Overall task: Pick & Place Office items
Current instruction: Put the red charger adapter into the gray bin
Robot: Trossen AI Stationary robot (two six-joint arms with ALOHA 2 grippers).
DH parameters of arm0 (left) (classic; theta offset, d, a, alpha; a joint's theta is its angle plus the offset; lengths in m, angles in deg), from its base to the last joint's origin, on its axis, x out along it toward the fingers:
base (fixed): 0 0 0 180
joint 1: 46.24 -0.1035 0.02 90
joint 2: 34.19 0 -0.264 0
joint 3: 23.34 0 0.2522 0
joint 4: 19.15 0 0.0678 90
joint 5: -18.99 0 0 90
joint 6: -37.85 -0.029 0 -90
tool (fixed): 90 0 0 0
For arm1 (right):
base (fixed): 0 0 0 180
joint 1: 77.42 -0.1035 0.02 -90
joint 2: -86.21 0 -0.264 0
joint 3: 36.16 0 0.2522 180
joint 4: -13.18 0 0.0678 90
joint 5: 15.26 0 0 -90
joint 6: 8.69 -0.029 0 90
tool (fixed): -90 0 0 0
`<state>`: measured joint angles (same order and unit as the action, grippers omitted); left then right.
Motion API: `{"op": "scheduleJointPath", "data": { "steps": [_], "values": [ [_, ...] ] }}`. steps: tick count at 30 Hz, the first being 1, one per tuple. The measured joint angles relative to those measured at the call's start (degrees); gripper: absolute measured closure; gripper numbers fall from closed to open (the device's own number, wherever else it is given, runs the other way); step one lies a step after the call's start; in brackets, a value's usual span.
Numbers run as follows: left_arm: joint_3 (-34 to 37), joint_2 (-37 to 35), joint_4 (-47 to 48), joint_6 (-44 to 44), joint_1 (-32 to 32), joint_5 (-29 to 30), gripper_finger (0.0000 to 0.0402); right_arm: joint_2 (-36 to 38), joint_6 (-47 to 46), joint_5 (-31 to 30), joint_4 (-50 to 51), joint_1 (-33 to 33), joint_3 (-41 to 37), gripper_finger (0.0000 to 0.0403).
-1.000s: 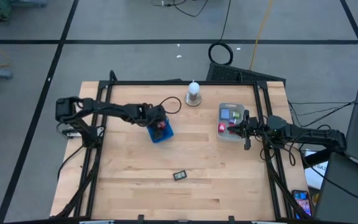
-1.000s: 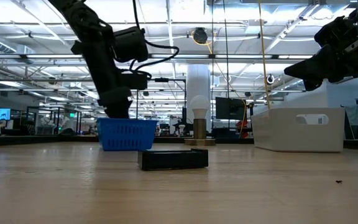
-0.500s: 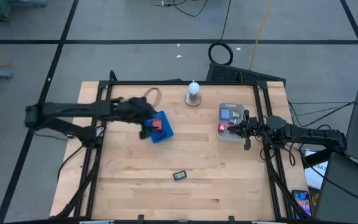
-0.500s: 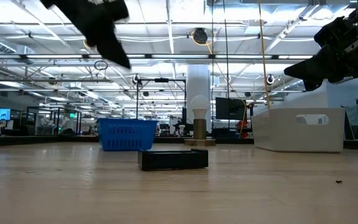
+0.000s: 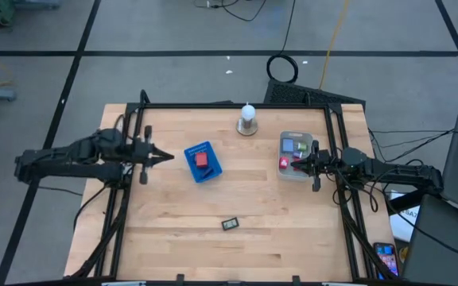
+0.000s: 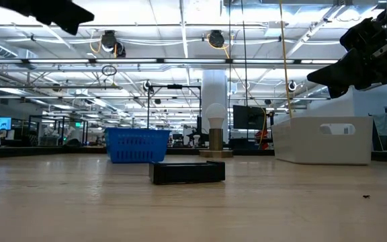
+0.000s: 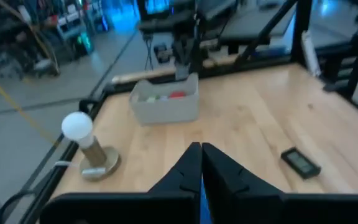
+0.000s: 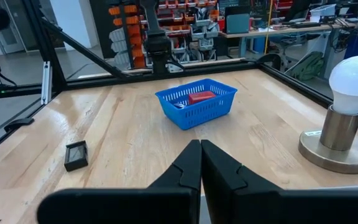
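Observation:
A blue basket (image 5: 202,161) stands at the table's middle left with a red piece (image 5: 201,159) lying in it; both show in the right wrist view, basket (image 8: 196,102) and piece (image 8: 201,96). A dark grey piece (image 5: 230,224) lies flat on the wood nearer the front. A white bin (image 5: 295,155) at the right holds green, pink and red pieces. My left gripper (image 5: 168,156) is shut and empty, raised to the left of the basket. My right gripper (image 5: 295,164) is shut and empty above the bin.
A white bulb on a round base (image 5: 247,119) stands at the far middle of the table. A black frame (image 5: 237,106) runs along the table's far, left and right sides. Bare wood lies between the basket, the bin and the dark piece.
My left gripper has risen out of the blue basket and drawn back toward the table's left edge, tipping from pointing down to nearly level. The red piece stays in the basket.

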<state>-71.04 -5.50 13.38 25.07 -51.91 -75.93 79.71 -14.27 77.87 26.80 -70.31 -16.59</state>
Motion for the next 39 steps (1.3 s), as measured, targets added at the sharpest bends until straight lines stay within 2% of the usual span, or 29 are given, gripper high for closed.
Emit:
{"op": "scheduleJointPath", "data": {
  "steps": [11,20,30,39],
  "values": [
    [16.48,-14.32,-16.4,4.1,-1.55,-2.66,0.04,0.0,-0.81,-0.02,0.02,0.0,0.0,0.0403],
    [27.24,-16.77,-25.03,5.94,-1.55,-2.32,0.04,0.0,-0.83,-0.03,0.04,0.0,0.0,0.0403],
    [33.08,-16.79,-28.14,7.33,-1.55,-1.15,0.04,0.0,-0.83,-0.09,0.05,0.0,0.0,0.0403],
    [33.12,-16.79,-28.25,7.53,-1.55,0.49,0.0398,-0.01,-0.04,-0.09,0.04,0.0,0.0,0.0403]
  ]
}}
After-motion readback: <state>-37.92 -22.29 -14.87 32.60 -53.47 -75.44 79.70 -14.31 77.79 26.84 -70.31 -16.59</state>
